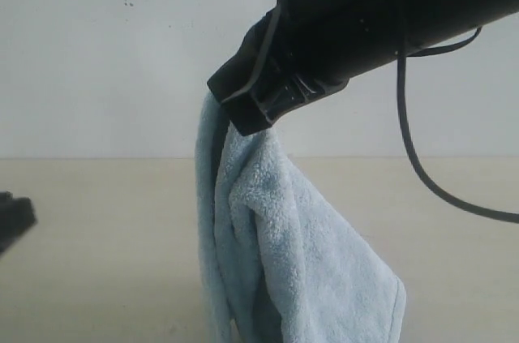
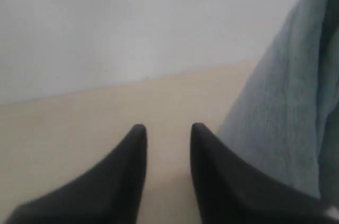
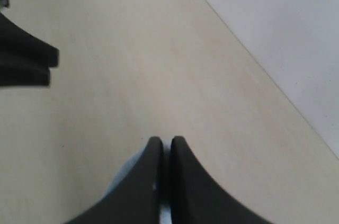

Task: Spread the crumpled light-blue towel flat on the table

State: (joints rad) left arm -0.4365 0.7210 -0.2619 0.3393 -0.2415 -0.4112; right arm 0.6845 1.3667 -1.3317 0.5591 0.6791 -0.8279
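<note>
Grips the towel (image 1: 300,262) in the right hand (image 1: 247,116), just left of centre and toward twelve o'clock in the exterior view. Pinches a bunched upper edge of the cloth there. Lets the rest hang down toward six o'clock in long soft folds, out past the lower edge of the frame, so cannot tell whether the bottom touches the bench (image 1: 97,262). Shows, in the right wrist view, the right hand (image 3: 165,142) with both fingers pressed together, a sliver of pale cloth (image 3: 124,181) peeking out beside them and bare bench (image 3: 132,49) beyond.

Holds the left hand (image 1: 12,221) low at nine o'clock in the exterior view, half cut off by the frame edge and apart from the cloth. Shows, in the left wrist view, the left hand (image 2: 168,128) with its two dark tips spread, with nothing but bench (image 2: 79,123) in the gap and the towel (image 2: 286,123) hanging off to one side of it.

Trails a black cable (image 1: 413,156) from the right arm down toward four o'clock. Backs onto a white wall (image 1: 97,51), with a few dark specks near eleven o'clock.
</note>
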